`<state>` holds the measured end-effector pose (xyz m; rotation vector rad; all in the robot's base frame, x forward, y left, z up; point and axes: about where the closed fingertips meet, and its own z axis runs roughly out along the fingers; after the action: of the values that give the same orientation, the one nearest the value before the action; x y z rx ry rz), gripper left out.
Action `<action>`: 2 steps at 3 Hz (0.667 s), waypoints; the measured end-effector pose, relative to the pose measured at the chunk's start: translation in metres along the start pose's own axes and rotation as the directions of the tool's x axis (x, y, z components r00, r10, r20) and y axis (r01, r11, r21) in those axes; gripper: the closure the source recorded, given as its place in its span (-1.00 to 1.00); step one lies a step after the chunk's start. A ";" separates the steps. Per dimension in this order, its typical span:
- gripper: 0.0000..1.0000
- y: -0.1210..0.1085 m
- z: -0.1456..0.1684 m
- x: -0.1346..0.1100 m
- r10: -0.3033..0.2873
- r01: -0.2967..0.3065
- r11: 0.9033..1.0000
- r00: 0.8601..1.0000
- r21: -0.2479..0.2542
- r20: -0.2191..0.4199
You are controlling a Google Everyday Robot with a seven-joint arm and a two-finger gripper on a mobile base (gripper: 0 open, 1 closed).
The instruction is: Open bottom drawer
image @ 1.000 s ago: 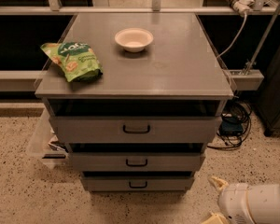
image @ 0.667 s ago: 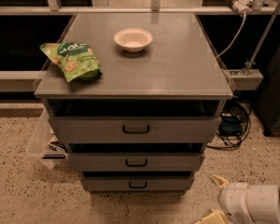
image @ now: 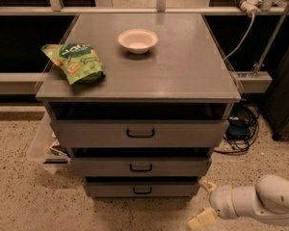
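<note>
The bottom drawer (image: 142,188) is the narrowest grey front at the foot of the cabinet, with a small black loop handle (image: 142,190). It looks closed. Above it are the mid-sized drawer (image: 140,166) and the widest top drawer (image: 139,134). My gripper (image: 203,201) is low at the lower right, just right of the bottom drawer's right end. Its two cream fingertips (image: 202,218) are spread apart and hold nothing. The white arm (image: 260,203) reaches in from the right edge.
A green snack bag (image: 74,62) and a white bowl (image: 137,40) lie on the cabinet top (image: 183,71). A clear plastic bin (image: 43,146) sits on the floor at the left. Cables (image: 241,129) lie at the right, near a dark cabinet (image: 284,100).
The gripper has shifted slightly left toward the bottom drawer's right end. The drawers have not moved.
</note>
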<state>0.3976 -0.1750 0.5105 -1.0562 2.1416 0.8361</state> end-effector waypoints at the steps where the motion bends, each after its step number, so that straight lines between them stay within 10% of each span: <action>1: -1.00 -0.010 0.038 0.026 0.047 -0.049 0.995 0.999 -0.082 -0.022; 2: -1.00 -0.009 0.042 0.027 0.049 -0.050 0.995 0.999 -0.088 -0.022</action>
<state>0.4012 -0.1602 0.4624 -1.0631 2.1722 0.9556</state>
